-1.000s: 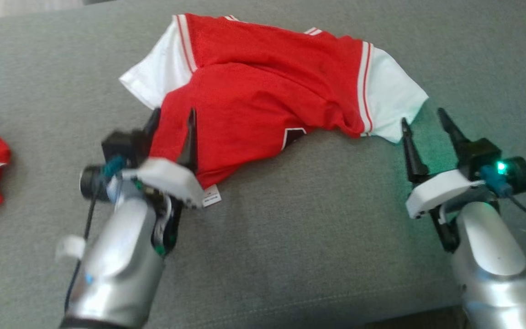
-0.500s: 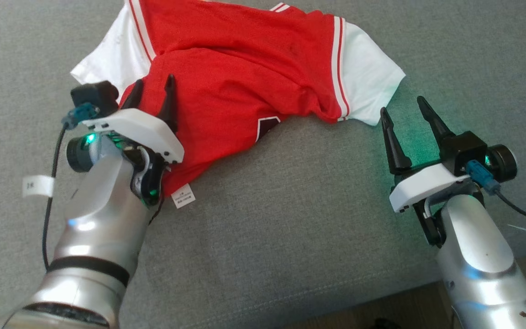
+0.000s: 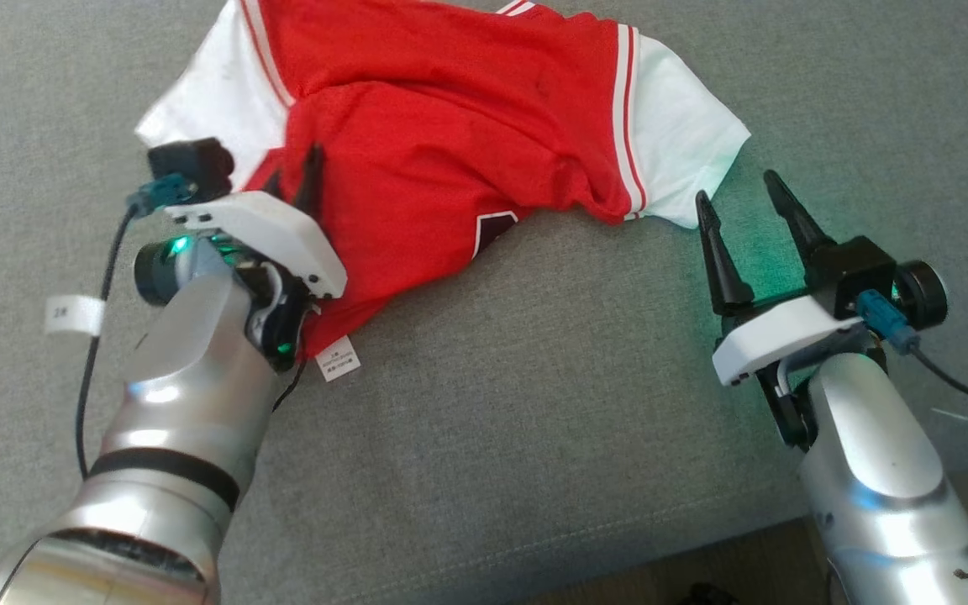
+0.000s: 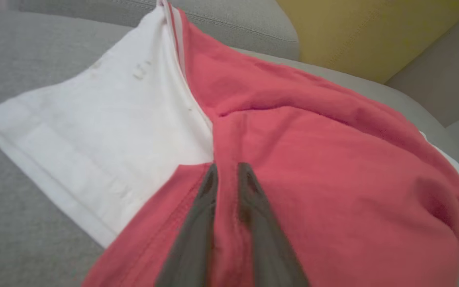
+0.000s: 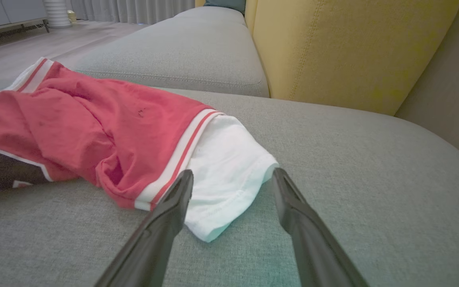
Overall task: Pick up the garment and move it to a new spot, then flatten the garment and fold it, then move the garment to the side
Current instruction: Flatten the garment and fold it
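Red garment [image 3: 450, 160], white striped sleeves [image 3: 677, 151], grey sofa [image 3: 534, 437]

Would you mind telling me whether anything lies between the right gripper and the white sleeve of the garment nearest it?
Nothing visible does. The right gripper stands open, pointing at the white sleeve of the garment, with bare grey sofa cushion between it and the sleeve's hem.
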You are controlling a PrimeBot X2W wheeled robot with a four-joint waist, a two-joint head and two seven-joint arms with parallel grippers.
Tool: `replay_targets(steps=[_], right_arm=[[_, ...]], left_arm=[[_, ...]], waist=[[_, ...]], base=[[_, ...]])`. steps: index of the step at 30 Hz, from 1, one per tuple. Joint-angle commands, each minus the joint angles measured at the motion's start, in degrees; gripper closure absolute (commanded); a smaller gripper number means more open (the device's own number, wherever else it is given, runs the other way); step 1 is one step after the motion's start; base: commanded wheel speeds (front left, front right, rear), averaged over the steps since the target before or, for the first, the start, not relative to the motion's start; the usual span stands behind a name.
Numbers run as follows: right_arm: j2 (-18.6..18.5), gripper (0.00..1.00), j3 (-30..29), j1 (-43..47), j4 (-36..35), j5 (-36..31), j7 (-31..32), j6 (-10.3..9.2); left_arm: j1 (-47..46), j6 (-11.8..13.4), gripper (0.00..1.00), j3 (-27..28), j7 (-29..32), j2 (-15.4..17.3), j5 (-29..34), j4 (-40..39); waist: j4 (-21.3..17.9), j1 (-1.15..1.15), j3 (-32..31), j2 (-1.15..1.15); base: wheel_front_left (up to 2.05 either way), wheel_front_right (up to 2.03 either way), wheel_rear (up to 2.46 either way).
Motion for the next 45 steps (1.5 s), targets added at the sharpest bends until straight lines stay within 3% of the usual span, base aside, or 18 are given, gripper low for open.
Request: replay_targets(steps=[1, 6, 12, 18, 24, 25, 26, 27, 28, 35, 40, 45], right_arm=[[0.9, 0.00, 1.2, -1.9, -1.3, 0.6, -0.2, -0.05], [0.9, 0.00, 0.6, -1.3, -0.9, 0.8, -0.2, -0.05], [0.9, 0.00, -0.2, 0.2, 0.6, 1.0, -0.2, -0.05], [0.9, 0.00, -0.1, 1.5, 1.6, 1.3, -0.2, -0.05], [0.9, 0.00, -0.1, 3.0, 2.6, 1.8, -0.2, -0.05], [1.0, 0.00, 0.0, 3.2, 2.7, 1.8, -0.2, -0.05], [1.0, 0.00, -0.1, 3.5, 2.7, 1.9, -0.2, -0.05], [1.0, 0.00, -0.1, 3.7, 2.7, 2.0, -0.2, -0.05], [1.0, 0.00, -0.2, 3.9, 2.7, 2.1, -0.2, -0.05], [1.0, 0.00, -1.1, 4.2, 2.6, 2.0, -0.2, -0.05], [1.0, 0.00, -1.0, 3.9, 2.5, 2.1, -0.2, -0.05], [1.1, 0.00, 0.6, 3.1, 2.3, 2.7, -0.2, -0.05]], left_arm=[[-2.4, -0.2, 1.00, -0.3, -0.6, 1.1, 0.3, -1.1], [-2.4, 1.7, 1.00, -2.3, -2.2, 1.1, 2.8, -3.6], [2.5, 5.1, 1.00, 0.0, -2.3, 1.6, 8.7, -16.5], [8.3, 5.2, 1.00, 0.4, -2.3, 2.1, 14.9, -25.8], [17.9, 3.5, 1.00, -2.7, -2.4, 1.7, 19.8, -32.3], [19.8, 3.3, 0.85, -3.5, -2.4, 1.6, 20.3, -32.7], [21.7, 3.0, 0.58, -4.3, -2.4, 1.5, 20.5, -32.8], [23.6, 2.9, 0.22, -5.0, -2.4, 1.5, 20.5, -32.4], [25.3, 2.7, 0.00, -5.5, -2.4, 1.4, 20.3, -31.8], [30.1, 3.2, 0.00, -3.4, -2.4, 1.2, 15.3, -34.4], [27.9, 5.7, 0.00, 2.1, -2.4, 1.2, 13.1, -39.4], [22.7, 6.7, 0.00, 5.2, -1.9, 1.1, 11.1, -32.0]], waist=[[0.1, 0.00, -0.1, 0.00], [1.1, 0.00, -1.5, 0.00], [3.8, 0.00, -5.4, 0.00], [5.8, 0.00, -8.9, 0.00], [6.9, 0.00, -11.9, 0.00], [7.0, 0.00, -12.2, 0.00], [7.1, 0.00, -12.4, 0.00], [7.1, 0.00, -12.6, 0.00], [7.1, 0.00, -12.6, 0.00], [7.3, 0.00, -12.3, 0.00], [7.2, 0.00, -12.0, 0.00], [5.7, 0.00, -10.8, 0.00]], base=[[0.00, 0.00, 0.00], [0.00, 0.00, 0.00], [0.00, 0.00, 0.00], [0.00, 0.00, 0.00], [0.00, 0.00, 0.00], [0.00, 0.00, 0.00], [0.00, 0.00, 0.00], [0.00, 0.00, 0.00], [0.00, 0.00, 0.00], [0.00, 0.00, 0.00], [0.00, 0.00, 0.00], [0.00, 0.00, 0.00]])
